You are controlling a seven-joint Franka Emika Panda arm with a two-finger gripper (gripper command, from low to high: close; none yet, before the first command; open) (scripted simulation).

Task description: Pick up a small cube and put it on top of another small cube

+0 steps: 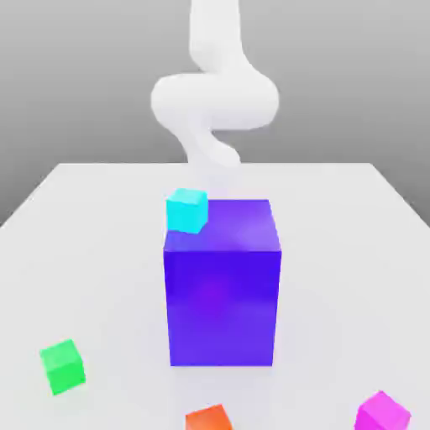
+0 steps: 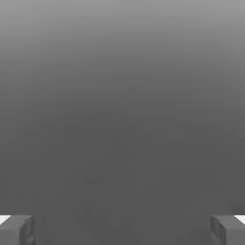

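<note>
At frame centre, big blue-violet block (image 1: pixel 222 294) on the table (image 1: pixel 92 243) | upper centre: white arm (image 1: pixel 214 101) | gripper (image 2: pixel 122 229) fingers (image 2: pixel 16 229) spread wide, released, nothing between | cyan cube (image 1: pixel 186 210) at block's upper-left corner | green cube (image 1: pixel 62 367) lower left | magenta cube (image 1: pixel 382 414) lower right | orange cube (image 1: pixel 207 417) bottom centre

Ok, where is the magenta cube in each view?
Exterior view: the magenta cube sits in the exterior view's lower right corner, right of the orange cube.
Hand view: the open hand faces plain grey.
Shared landmark: the white arm behind the blue-violet block carries that hand.
</note>
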